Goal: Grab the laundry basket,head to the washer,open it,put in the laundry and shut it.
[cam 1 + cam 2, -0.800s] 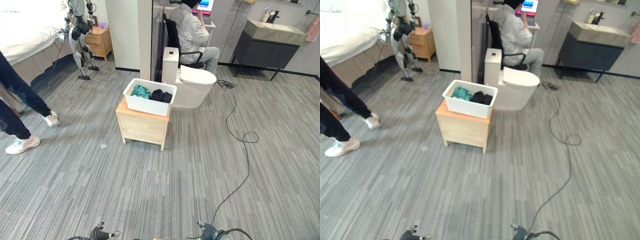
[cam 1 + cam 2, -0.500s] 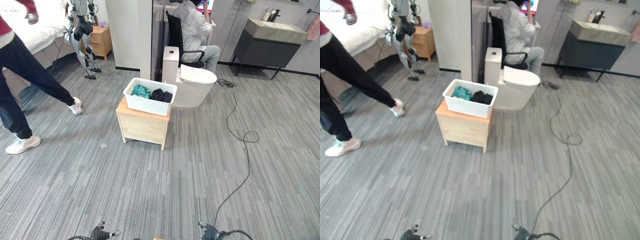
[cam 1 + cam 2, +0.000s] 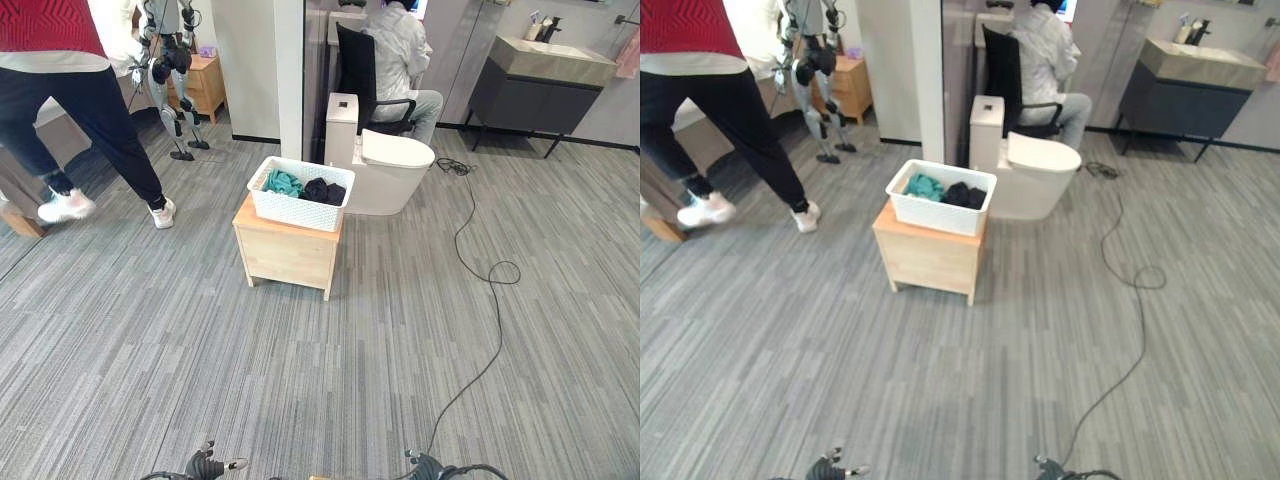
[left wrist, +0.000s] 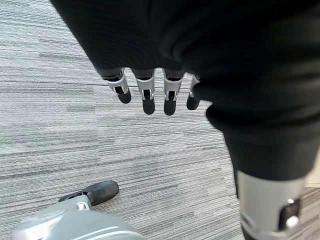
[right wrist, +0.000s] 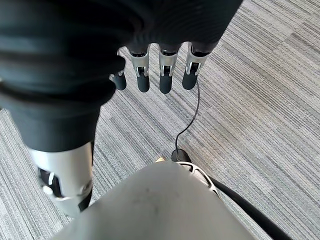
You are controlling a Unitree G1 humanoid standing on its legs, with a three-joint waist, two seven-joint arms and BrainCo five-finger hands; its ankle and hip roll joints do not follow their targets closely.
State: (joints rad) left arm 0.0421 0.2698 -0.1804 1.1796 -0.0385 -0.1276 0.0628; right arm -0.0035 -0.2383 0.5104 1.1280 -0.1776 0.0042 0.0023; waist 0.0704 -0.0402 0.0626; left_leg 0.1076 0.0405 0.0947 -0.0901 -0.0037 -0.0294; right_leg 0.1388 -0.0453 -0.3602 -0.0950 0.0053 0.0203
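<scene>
With both the left hand [image 4: 150, 92] and right hand [image 5: 160, 75] hanging slack-fingered and empty, the basket [image 3: 299, 193] sat far ahead on a stool [image 3: 286, 250], and the person [image 3: 75, 95] striding at far left risked crossing the robot's path.

A white laundry basket [image 3: 299, 204] sits on a small wooden cabinet [image 3: 285, 255] on grey floor [image 3: 330, 380].

The basket [image 3: 299, 193] sat on a cabinet [image 3: 285, 251], clothes [image 3: 305, 187] inside; a toilet [image 3: 384, 165] stood behind, a person [image 3: 75, 95] walked at left.
</scene>
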